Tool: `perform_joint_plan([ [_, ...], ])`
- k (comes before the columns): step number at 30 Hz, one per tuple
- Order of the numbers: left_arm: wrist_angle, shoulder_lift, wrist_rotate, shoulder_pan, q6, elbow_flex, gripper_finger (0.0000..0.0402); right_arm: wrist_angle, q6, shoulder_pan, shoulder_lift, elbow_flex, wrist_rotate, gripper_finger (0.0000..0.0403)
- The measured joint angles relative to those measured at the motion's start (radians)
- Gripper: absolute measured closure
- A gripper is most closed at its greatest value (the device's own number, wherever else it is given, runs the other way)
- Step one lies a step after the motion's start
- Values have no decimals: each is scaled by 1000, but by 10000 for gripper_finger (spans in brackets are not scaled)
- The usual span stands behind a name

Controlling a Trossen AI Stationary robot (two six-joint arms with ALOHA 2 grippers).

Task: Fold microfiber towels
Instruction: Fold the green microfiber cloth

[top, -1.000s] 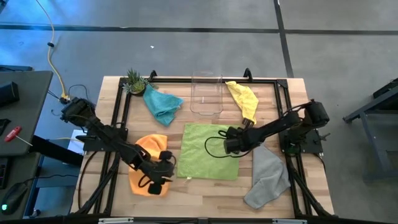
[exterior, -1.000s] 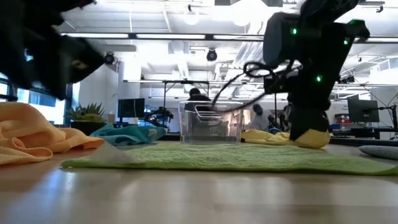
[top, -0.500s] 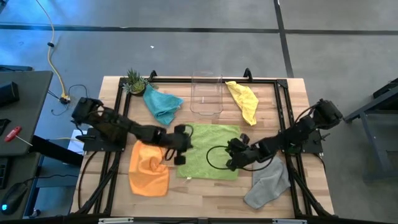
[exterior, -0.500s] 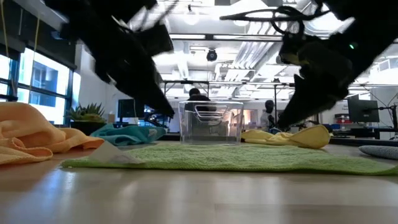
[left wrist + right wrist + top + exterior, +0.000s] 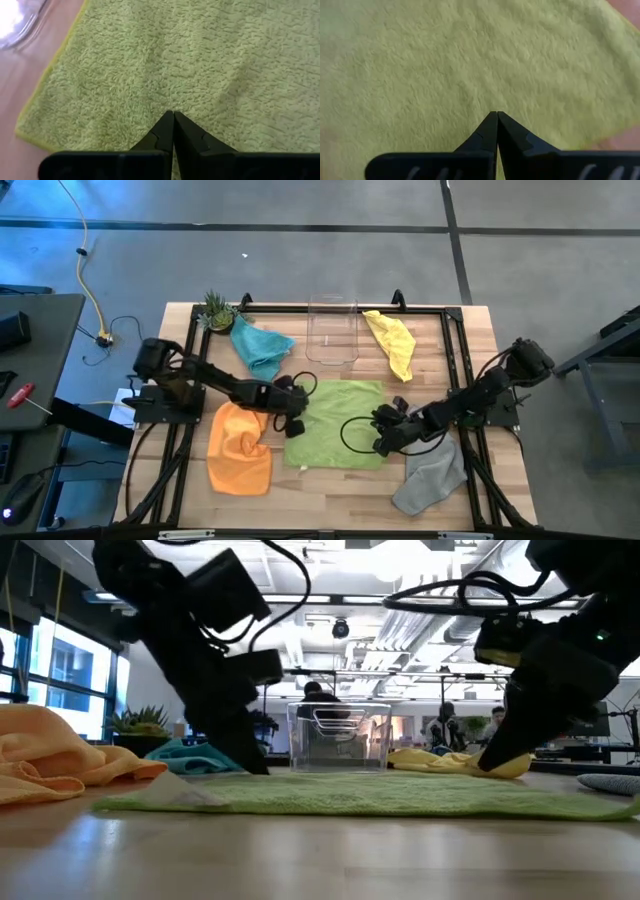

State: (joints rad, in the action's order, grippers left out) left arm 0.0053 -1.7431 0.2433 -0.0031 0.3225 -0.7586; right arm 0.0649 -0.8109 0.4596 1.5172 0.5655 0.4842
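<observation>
The lime green towel (image 5: 335, 423) lies spread flat in the middle of the table. My left gripper (image 5: 293, 423) is shut, with its tips at the towel's left edge. My right gripper (image 5: 383, 445) is also shut, with its tips over the middle of the towel's right part. Both slant steeply down at the cloth. Around the green towel lie the orange towel (image 5: 240, 448), crumpled at the near left, and the teal towel (image 5: 260, 347) at the far left. The yellow towel (image 5: 392, 342) is at the far right and the grey towel (image 5: 430, 472) at the near right. My left gripper has its shut fingertips (image 5: 167, 125) down at the green towel's top surface (image 5: 173, 102), a little inside its left edge, slanting down from the table's left. Nothing is between the fingers, and the cloth stays flat. My right gripper sets its shut fingertips (image 5: 491, 125) at the towel's surface (image 5: 497, 102) inside the right edge, about midway along it, slanting down from the right. Whether either tip presses the cloth or hovers just above it, I cannot tell.
A clear plastic bin (image 5: 332, 330) stands at the far middle, behind the green towel. A small plant (image 5: 217, 310) sits at the far left corner. A black frame (image 5: 195, 370) runs around the work area.
My left gripper has left the orange towel at the near left, swung toward the table's right and far side, come down at the green towel's left edge, and shut. My right gripper has moved from the green towel's far right part to its right middle, slanting down less steeply.
</observation>
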Motion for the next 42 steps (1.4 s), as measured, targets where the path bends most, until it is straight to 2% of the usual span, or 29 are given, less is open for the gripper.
perform_joint_plan([
  [5,-68,56,30,-66,91,0,401,72,22,1,-39,1,-6,403],
  [11,-109,138,105,-132,90,0,401,53,107,2,-69,0,10,403],
  [14,-37,157,98,-153,47,-1,401,-93,221,15,-62,-54,18,403],
  [19,101,167,15,-164,-35,-1,401,-495,302,14,-54,-203,-37,403],
  [24,162,167,-64,-159,-80,0,401,-721,365,20,-61,-275,23,403],
  [28,104,176,-153,-126,-88,-16,401,-727,398,18,-61,-277,91,403],
  [32,67,190,-159,-83,-90,-51,401,-727,427,19,-61,-277,74,403],
  [42,129,185,-217,-2,-182,-61,401,-728,417,19,-61,-277,65,403],
])
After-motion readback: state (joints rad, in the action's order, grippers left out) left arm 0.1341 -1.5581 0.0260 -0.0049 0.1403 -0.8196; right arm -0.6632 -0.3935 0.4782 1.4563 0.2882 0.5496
